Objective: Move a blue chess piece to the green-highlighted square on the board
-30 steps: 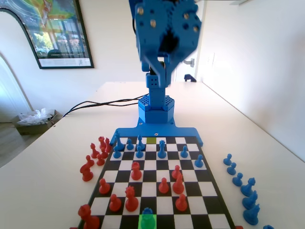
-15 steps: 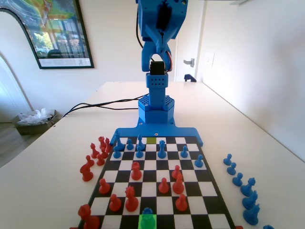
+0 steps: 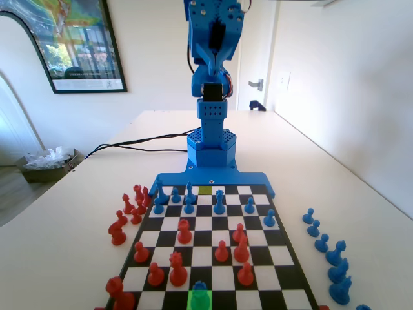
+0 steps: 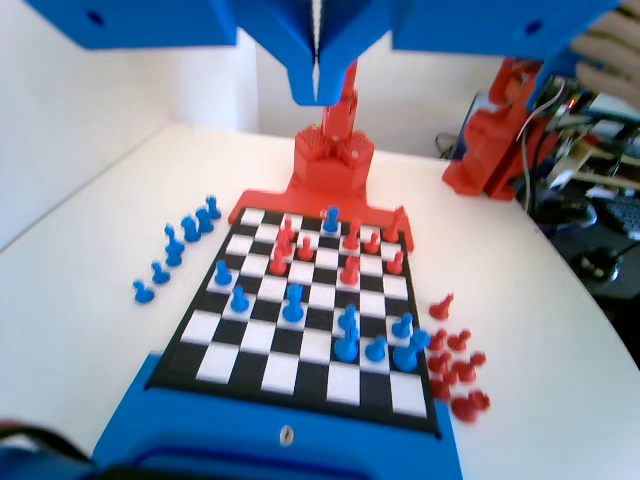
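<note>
A small blue chess piece point(image 3: 200, 286) stands on the bright green-highlighted square point(image 3: 199, 300) at the near edge of the board point(image 3: 202, 257) in the fixed view. In the wrist view the same piece point(image 4: 330, 217) stands alone in the board's far row among red pieces. My gripper point(image 4: 316, 92) hangs high above the board point(image 4: 300, 372), its jaws shut with only a thin slit between them and nothing held. The blue arm point(image 3: 211, 97) stands folded up over its base, well away from the piece.
A duller olive-green square point(image 3: 205, 190) lies in the far row. Red pieces point(image 3: 177, 270) and taller blue pieces point(image 3: 219, 203) stand on the board. Several blue pieces point(image 3: 326, 248) stand off the board on the right, red ones point(image 3: 126, 213) on the left. Black cables point(image 3: 129, 142) run from the base.
The arm has drawn back from the camera and folded up over its base. The blue piece stays on the green square, and no piece has moved.
</note>
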